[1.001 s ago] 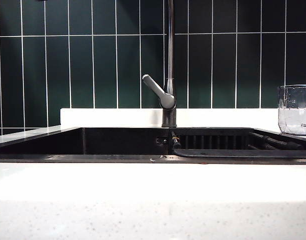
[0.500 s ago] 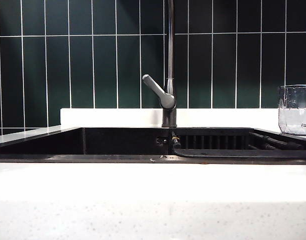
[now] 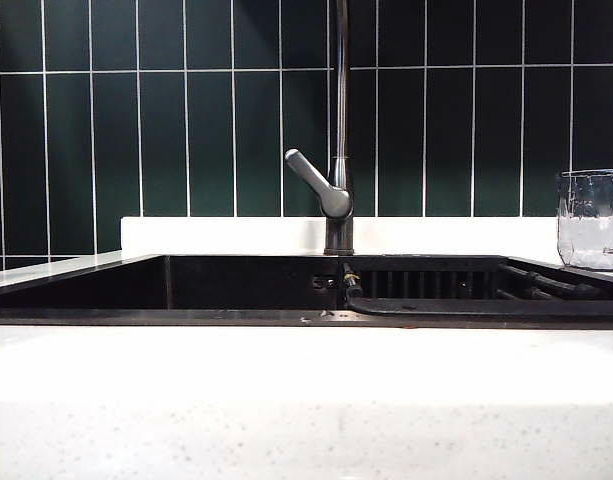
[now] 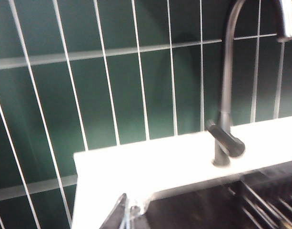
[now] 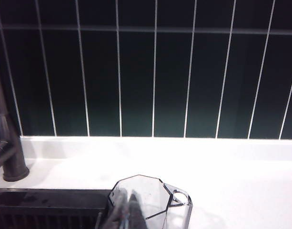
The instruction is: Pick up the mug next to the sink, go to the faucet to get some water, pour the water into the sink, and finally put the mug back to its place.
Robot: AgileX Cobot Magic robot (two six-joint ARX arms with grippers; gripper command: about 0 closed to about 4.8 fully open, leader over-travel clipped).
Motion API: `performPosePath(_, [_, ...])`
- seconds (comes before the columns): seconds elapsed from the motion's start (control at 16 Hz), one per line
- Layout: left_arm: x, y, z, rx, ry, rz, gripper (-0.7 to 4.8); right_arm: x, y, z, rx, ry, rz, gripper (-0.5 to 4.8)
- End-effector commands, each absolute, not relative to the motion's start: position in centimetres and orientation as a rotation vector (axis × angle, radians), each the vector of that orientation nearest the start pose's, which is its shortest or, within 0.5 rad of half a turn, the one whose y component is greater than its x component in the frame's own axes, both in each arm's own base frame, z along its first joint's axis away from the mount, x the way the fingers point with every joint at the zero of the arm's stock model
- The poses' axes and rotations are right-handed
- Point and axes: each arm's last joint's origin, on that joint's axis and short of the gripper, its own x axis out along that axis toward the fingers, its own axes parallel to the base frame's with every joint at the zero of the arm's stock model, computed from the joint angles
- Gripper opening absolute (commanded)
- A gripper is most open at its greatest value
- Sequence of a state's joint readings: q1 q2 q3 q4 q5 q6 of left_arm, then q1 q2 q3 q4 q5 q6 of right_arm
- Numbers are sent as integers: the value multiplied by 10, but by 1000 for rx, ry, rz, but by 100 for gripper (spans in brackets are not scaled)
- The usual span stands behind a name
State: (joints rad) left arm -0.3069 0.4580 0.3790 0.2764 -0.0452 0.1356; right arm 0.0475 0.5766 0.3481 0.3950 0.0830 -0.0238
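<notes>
Basically, labelled left to right:
left gripper: left gripper point(image 4: 128, 212) is seen only in its own wrist view, tips pressed together, holding nothing, over the left end of the sink, well left of the faucet.
sink: wide black rectangular recessed basin point(image 3: 236, 285) set in the white speckled counter point(image 3: 306, 430), with a ribbed dark rack point(image 3: 426, 280) on its right half.
faucet: tall slim dark metal pipe on a short base point(image 3: 340, 120), grey lever point(image 3: 311, 180) angled to the left.
right gripper: right gripper point(image 5: 128, 210) is closed and empty, pointing at the mug from just in front; whether it touches the glass, cannot tell.
mug: clear faceted glass mug point(image 3: 591, 220) stands upright on the counter right of the sink, by the basin edge.
risk: closed fingers pushed forward would shove or tip the mug; likely slippery.
risk 2: a tipped mug could fall into the basin and crack.
</notes>
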Motion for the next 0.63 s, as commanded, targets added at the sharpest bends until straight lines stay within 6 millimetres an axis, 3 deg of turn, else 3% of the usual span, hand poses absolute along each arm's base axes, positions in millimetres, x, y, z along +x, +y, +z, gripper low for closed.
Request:
performPosePath(0.06, [111, -34, 258, 12, -183, -261, -6, 139, 6, 266, -62, -140, 1, -6])
performPosePath(0.31, [109, -33, 231, -51, -135, -273, -6, 126, 6, 269, -102, -199, 14, -6])
performPosePath(0.63, [110, -35, 209, -65, -150, -313, -6, 104, 13, 243, -61, -239, 8, -6])
